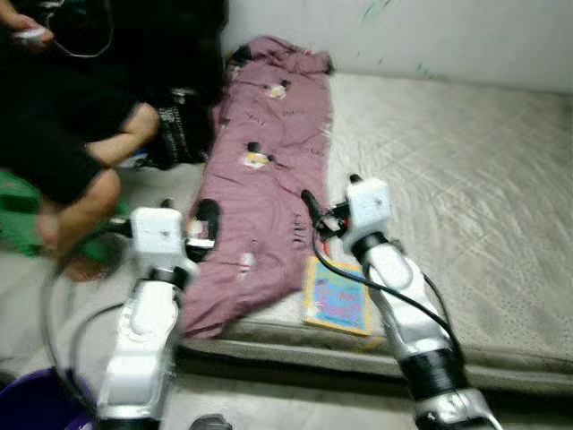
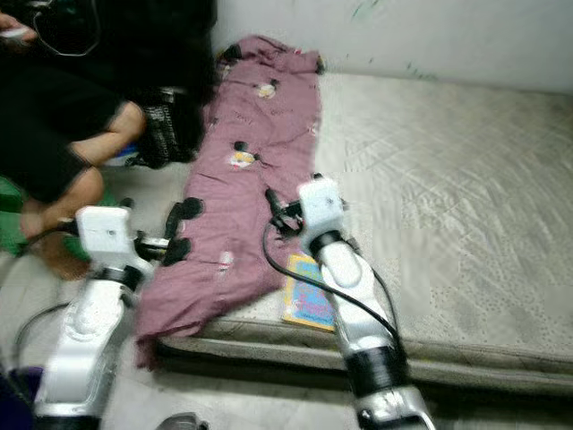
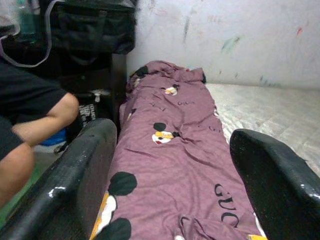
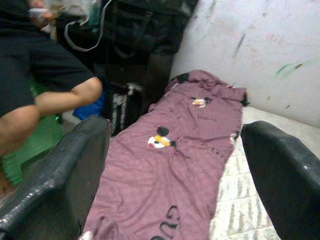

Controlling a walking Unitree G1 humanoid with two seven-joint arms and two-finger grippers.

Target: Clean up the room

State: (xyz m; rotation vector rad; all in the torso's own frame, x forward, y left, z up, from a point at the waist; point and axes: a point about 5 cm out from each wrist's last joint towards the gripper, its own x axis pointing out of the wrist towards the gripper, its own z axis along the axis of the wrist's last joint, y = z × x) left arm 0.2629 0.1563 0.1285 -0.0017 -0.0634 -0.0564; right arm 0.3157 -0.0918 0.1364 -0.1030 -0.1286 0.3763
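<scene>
Mauve cartoon-print blanket (image 1: 264, 161) laid out lengthwise on the mattress (image 1: 466, 197), long axis running straight away toward the wall, near end drooping over the front edge. Left gripper (image 1: 204, 231) right at that near left edge, fingers spread. Right gripper (image 1: 313, 215) over the right edge, also spread wide. Pretty even split, one arm per side. Picture book (image 1: 337, 297) just beside the right corner.
</scene>
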